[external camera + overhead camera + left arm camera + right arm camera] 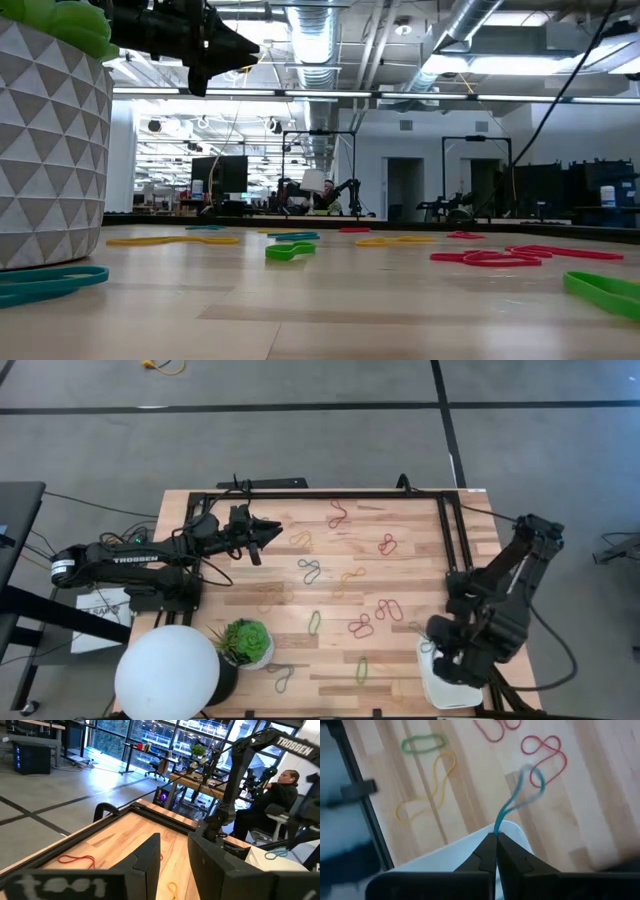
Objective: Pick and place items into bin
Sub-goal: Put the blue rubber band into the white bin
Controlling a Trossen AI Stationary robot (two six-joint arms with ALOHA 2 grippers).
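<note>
Rubber bands lie flat and scattered on the wooden table: red (pixel 388 544), teal (pixel 311 570), yellow (pixel 345 582), green (pixel 314 622) and others. The white bin (pixel 452 688) sits at the table's near right corner, partly under the right arm. My right gripper (pixel 496 836) hovers over the bin's edge (pixel 465 851), shut on a teal band (pixel 517 802). My left gripper (pixel 268 536) is open and raised above the table's far left part, holding nothing; it also shows in the left wrist view (pixel 175 865). My right gripper pinches the teal rubber band at one end (pixel 497 830) between its two fingertips, coming from above and pointing down. The rest of the band hangs free below the fingers, over the bin's corner and the wood beside it.
A white ball lamp (pixel 167 673) and a potted plant (pixel 247 643) stand at the near left corner. A black frame rail (pixel 445 530) runs along the far and right sides. A person sits beyond the table (pixel 280 795).
</note>
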